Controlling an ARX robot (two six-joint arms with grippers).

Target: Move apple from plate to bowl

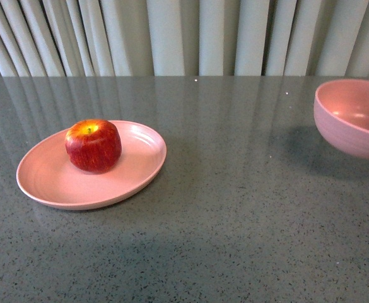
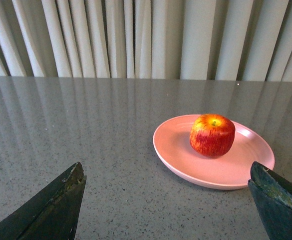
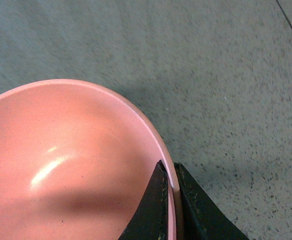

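The red apple (image 1: 93, 146) with a yellow-orange top sits on the flat pink plate (image 1: 52, 180) at the left of the table. It also shows in the left wrist view (image 2: 212, 135) on the plate (image 2: 170, 150). My left gripper (image 2: 168, 187) is open and empty, short of the plate's near rim. The deep pink bowl (image 1: 353, 117) is at the right edge, lifted above its shadow. My right gripper (image 3: 169, 172) is shut on the bowl's rim (image 3: 155, 135), one finger inside and one outside. The bowl is empty. Neither arm shows in the front view.
The grey speckled table (image 1: 234, 221) runs back to pale pleated curtains (image 1: 184, 38). A dark seam line (image 3: 291, 25) crosses the table surface in the right wrist view.
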